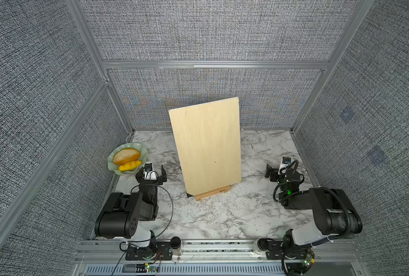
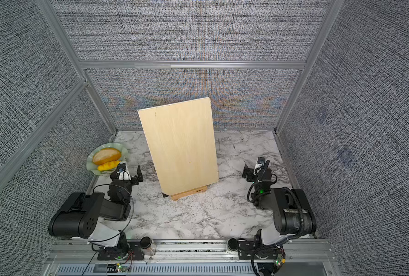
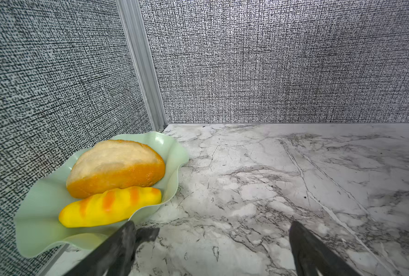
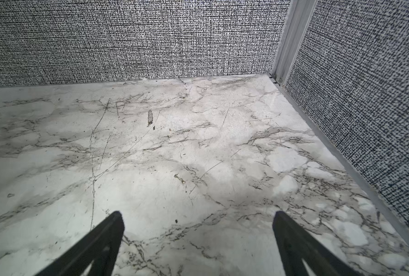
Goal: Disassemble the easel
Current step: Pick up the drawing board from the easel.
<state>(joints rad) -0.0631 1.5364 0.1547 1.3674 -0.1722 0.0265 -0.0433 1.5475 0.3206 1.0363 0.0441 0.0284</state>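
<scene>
The easel [image 1: 213, 192] [image 2: 189, 192] stands mid-table in both top views. Only its orange-tan bottom ledge with a small dark logo shows. A large pale plywood board [image 1: 207, 145] [image 2: 180, 145] leans on that ledge and hides the rest of the frame. My left gripper [image 1: 152, 170] [image 2: 127, 170] [image 3: 212, 224] is held above the table to the left of the board, open and empty over bare marble. My right gripper [image 1: 277, 167] [image 2: 253, 167] [image 4: 197, 213] sits to the right of the board, also open with nothing between its fingers. Neither wrist view shows the easel.
A pale green wavy plate [image 1: 136, 147] [image 3: 174, 148] with a bread roll [image 1: 126, 155] and a yellow loaf [image 1: 130, 165] sits by the left wall, just beyond my left gripper. Grey fabric walls close three sides. Two small jars [image 1: 176, 245] stand on the front rail.
</scene>
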